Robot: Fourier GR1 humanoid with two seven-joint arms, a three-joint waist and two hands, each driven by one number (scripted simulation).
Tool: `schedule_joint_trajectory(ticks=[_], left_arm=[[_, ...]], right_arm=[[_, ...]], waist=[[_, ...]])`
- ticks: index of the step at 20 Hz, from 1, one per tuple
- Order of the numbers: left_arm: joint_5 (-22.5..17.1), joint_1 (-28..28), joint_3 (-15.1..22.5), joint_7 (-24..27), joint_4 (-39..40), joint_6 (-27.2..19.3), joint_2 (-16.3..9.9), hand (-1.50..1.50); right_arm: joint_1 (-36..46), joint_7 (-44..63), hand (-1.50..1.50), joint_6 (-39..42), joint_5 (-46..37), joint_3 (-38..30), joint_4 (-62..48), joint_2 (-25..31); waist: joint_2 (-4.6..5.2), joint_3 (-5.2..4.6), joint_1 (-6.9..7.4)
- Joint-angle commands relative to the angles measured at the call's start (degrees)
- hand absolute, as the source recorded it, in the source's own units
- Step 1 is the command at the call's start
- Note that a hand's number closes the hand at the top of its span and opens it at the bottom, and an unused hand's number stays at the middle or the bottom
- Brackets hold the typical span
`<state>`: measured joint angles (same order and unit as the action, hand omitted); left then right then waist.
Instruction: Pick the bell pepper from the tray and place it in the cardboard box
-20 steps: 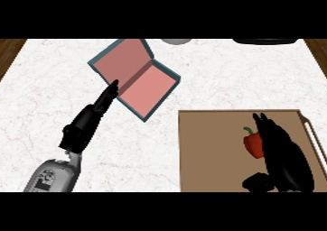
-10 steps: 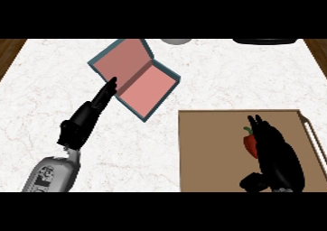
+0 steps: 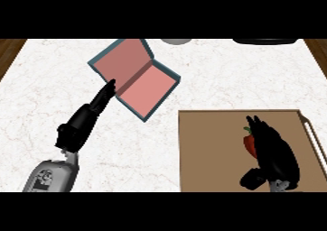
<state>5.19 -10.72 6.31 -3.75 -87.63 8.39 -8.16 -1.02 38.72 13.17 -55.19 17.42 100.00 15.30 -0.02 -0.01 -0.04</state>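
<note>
At left of centre the left hand [image 3: 86,118] rests with fingers straight, tips touching the cardboard box [image 3: 135,77] above. At lower right, the right hand [image 3: 273,149] lies open partly over the bell pepper [image 3: 249,142] on the tray [image 3: 206,153]; only a red sliver shows, so it may slip out when lifted. No writing is readable.

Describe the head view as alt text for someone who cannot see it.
The right robot hand lies over a red bell pepper on a brown tray. The left robot hand rests open, fingertips near a pink-lined box.
</note>
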Motion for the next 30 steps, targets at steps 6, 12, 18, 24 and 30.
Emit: schedule_joint_trajectory(ticks=[6, 12, 18, 24, 30], left_arm=[[3.05, -1.90, 1.54, -3.37, -0.98, -1.40, 4.41, 0.00], [2.45, 0.15, -0.52, -0.98, 0.06, 0.29, 2.77, 0.00], [0.89, -2.54, -2.67, -0.95, 0.50, 2.46, 1.67, 0.00], [1.93, 1.34, -1.12, -0.75, -1.76, 2.62, 2.29, 0.00], [1.93, -2.39, -0.76, -2.31, -1.15, 2.91, 2.68, 0.00]], right_arm=[[0.04, -3.93, -1.50, -3.16, -4.81, 0.00, -7.06, -3.46], [-0.23, -7.62, -1.50, -7.28, -6.79, -2.81, -13.93, -2.12], [4.97, -6.20, 1.50, -3.33, -6.08, -4.20, -15.45, -3.95], [6.02, -10.78, 1.50, -4.97, -8.19, -5.30, -17.30, -0.96], [10.18, -27.71, 1.50, -2.43, -9.04, 8.89, -11.51, 0.97]], waist=[[0.01, 0.01, -0.07], [0.03, 0.02, 0.02], [0.04, 0.01, 0.16], [0.03, 0.01, 0.24], [0.40, 0.06, 3.10]])
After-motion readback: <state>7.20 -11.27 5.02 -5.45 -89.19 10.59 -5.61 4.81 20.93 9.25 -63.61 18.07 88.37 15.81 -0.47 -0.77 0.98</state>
